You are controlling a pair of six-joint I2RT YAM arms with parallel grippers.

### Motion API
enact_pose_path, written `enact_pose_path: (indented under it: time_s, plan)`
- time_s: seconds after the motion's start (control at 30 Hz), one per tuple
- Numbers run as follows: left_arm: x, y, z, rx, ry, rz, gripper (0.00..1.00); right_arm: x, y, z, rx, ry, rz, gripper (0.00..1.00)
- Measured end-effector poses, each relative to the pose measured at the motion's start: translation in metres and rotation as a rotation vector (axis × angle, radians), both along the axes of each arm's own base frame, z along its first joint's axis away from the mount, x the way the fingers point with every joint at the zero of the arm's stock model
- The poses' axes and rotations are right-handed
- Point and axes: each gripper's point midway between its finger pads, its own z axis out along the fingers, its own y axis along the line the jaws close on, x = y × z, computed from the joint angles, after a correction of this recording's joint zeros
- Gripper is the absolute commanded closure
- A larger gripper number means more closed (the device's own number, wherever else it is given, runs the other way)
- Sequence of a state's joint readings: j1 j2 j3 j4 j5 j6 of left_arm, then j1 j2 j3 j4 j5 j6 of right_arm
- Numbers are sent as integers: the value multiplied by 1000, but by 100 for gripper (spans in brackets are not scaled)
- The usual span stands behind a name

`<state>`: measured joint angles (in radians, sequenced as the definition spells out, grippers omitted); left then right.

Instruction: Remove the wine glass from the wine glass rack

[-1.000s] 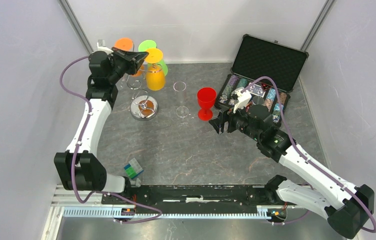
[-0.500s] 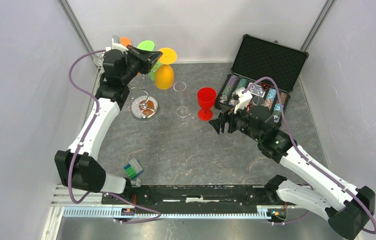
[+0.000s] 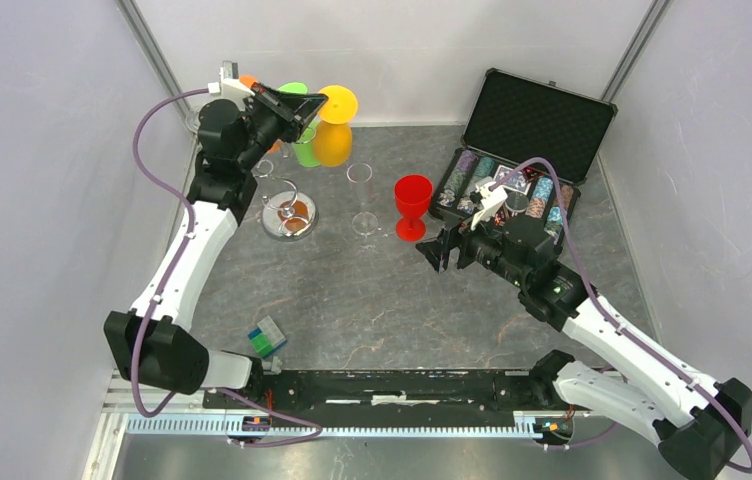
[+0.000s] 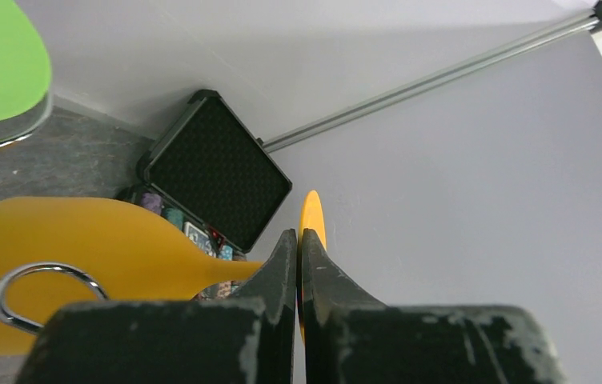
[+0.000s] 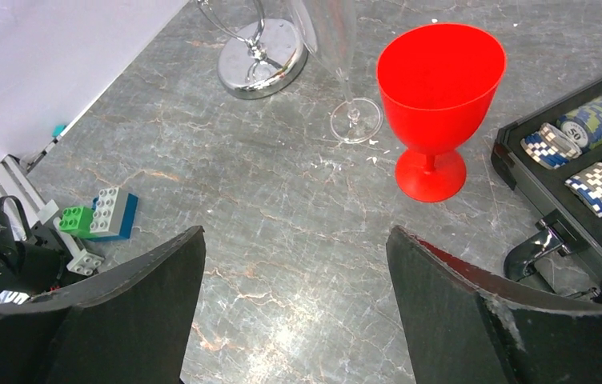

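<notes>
Left end effector (image 4: 298, 238) is clenched on the foot of the yellow wine glass (image 3: 332, 143). That glass is upside down in the air just right of the wine glass rack (image 3: 289, 216), close beside a green glass (image 3: 305, 152). Right end effector (image 5: 294, 236) hangs spread wide above the bench (image 3: 372, 300), near a red goblet (image 5: 439, 88).

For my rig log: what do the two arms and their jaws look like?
The left arm and right arm both have white link shells, black joint housings and black bases. A purple cable loops along each. A green light shows on the right arm. The jaws are black and scuffed at the edges.
</notes>
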<state>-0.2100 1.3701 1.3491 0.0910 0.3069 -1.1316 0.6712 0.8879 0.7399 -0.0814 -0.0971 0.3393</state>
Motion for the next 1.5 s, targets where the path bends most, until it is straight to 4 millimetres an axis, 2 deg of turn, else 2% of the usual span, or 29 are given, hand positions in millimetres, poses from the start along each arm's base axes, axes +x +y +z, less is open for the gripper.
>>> enact_pose_path:
  time_s: [0.17,0.3,0.47,0.57,0.63,0.7,0.9,0.97,1.07,1.3,1.37,1.5]
  plan:
    - [-15,-11,17,-19,-51,-59,98,-2,3,8,32,-15,13,10]
    - [-36,-33,35,-72,-72,-156,98,-6,9,16,123,-32,33,9]
    - [-79,-48,73,-195,-117,-277,98,-18,15,25,319,-51,63,7]
    - [-111,-53,94,-283,-133,-342,98,-24,13,43,470,-91,71,7]
    - [-130,-57,99,-331,-127,-386,98,-27,9,57,547,-126,71,7]
    - [-148,-63,100,-392,-107,-437,98,-31,3,77,644,-178,67,7]
    - [-180,-93,71,-543,72,-585,98,-41,-9,120,844,-269,89,7]
    - [-189,-105,61,-582,141,-630,98,-43,-10,128,887,-276,105,9]
    - [-200,-114,60,-620,173,-668,98,-47,-9,135,945,-272,136,15]
    - [-207,-110,66,-675,164,-677,98,-67,-13,152,1045,-292,235,31]
    - [-208,-108,68,-689,158,-678,98,-72,-15,157,1069,-305,256,31]
    - [-208,-105,72,-705,140,-670,98,-80,-19,163,1106,-315,284,14]
